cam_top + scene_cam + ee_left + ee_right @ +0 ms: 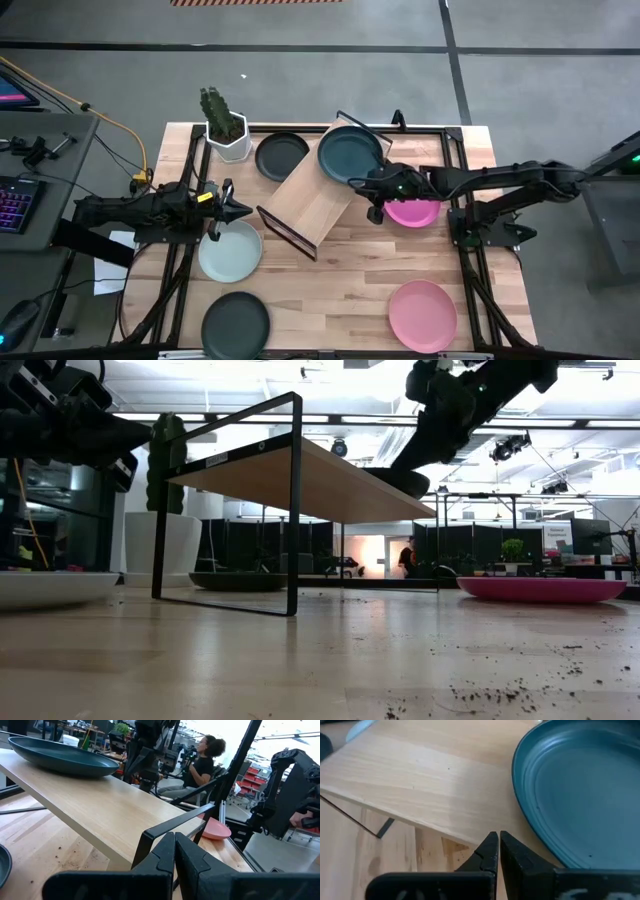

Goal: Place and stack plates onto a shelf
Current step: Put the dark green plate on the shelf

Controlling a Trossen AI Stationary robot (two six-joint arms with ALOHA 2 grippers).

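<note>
My right pincer is clenched with nothing between its fingers; in my right wrist view the two dark tips meet just off the edge of the dark teal plate. It hovers at the shelf's far right end, between that teal plate and the magenta plate, which lies on the desk just beside the shelf. The teal plate sits flat on the shelf's far end, its rim overhanging the board a little. The shelf itself stands skewed on the desk: its long axis runs diagonally, from the near-left corner by its black wire leg up toward the far right. My left pincer is also clenched empty, held level above the far edge of the pale mint plate and pointing at the shelf's near end; my left wrist view looks along the board toward the teal plate. A black plate lies on the desk at the far side, between the shelf and the white pot with the cactus. Another dark plate rests at the near edge on the left, and a light pink plate at the near right, well apart from the shelf.
</note>
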